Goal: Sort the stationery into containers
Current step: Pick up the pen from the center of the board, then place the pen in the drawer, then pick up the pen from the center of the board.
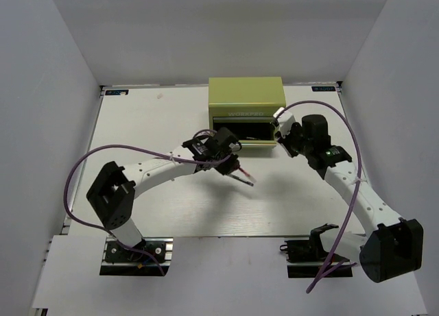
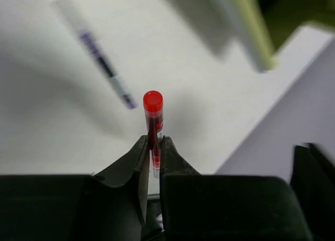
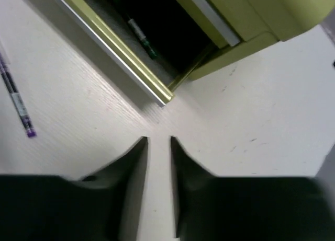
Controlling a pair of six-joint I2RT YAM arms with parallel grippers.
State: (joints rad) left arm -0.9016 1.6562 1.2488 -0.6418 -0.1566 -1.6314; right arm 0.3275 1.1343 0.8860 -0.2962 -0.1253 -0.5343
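Note:
My left gripper (image 1: 230,166) is shut on a red pen (image 2: 153,115), which sticks out past the fingertips above the table, in front of the olive-green box cabinet (image 1: 245,96). The cabinet's lower drawer (image 3: 115,47) is pulled open, and a green pen (image 3: 141,37) lies inside it. A pale pen with purple and dark markings (image 2: 99,58) lies on the table beyond the red pen; it also shows in the right wrist view (image 3: 15,100). My right gripper (image 3: 158,141) is open a little and empty, well above the table by the drawer's right front corner (image 1: 281,134).
White walls enclose the table on the left, back and right. The open drawer's front edge (image 2: 251,32) juts toward the arms. Purple cables loop over both arms (image 1: 82,165).

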